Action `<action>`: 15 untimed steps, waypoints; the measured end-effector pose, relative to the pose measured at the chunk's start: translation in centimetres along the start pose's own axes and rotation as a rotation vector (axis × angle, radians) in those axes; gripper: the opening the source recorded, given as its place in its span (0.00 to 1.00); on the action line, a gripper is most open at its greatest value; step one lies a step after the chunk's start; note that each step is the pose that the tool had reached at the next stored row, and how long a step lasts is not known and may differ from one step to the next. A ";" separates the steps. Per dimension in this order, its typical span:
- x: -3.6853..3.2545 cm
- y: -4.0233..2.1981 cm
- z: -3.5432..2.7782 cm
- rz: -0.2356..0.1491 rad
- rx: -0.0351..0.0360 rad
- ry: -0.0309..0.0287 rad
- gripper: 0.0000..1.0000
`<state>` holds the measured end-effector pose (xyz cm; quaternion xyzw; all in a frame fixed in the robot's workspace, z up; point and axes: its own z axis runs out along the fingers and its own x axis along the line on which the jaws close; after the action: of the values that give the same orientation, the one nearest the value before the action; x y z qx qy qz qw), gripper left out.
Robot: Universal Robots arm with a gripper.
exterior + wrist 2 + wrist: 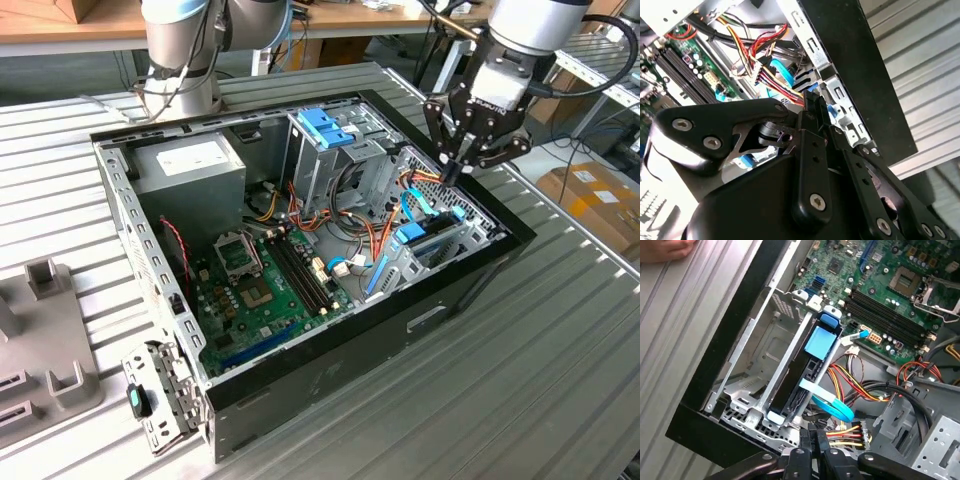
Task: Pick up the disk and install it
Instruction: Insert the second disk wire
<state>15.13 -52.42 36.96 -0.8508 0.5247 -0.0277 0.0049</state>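
claw (pixel 452 172): fingers pressed together, holding a power cable, above case's (pixel 330 375) right end | disk (pixel 807 372): seated on edge in drive bay beside motherboard (pixel 265 285) | case: open, on desk (pixel 520 370)

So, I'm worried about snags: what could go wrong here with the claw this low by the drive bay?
1. The claw holds part of the red-and-yellow wire bundle; it might strain or pinch it.
2. The blue flat cable loops against the disk and could get dragged.
3. Whether the disk is fully seated can't be told; it may be loose.
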 end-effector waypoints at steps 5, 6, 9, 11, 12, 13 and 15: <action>0.00 0.01 0.15 0.116 -0.0048 0.0042 0.16; 0.00 0.01 0.16 0.116 -0.0048 0.0042 0.16; 0.00 0.01 0.16 0.116 -0.0048 0.0041 0.16; 0.00 0.01 0.16 0.116 -0.0048 0.0042 0.16; 0.00 0.01 0.16 0.116 -0.0048 0.0041 0.16; 0.00 0.01 0.16 0.116 -0.0048 0.0042 0.16; 0.00 0.01 0.16 0.116 -0.0048 0.0042 0.16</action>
<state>15.13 -52.43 36.80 -0.8188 0.5733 -0.0279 0.0033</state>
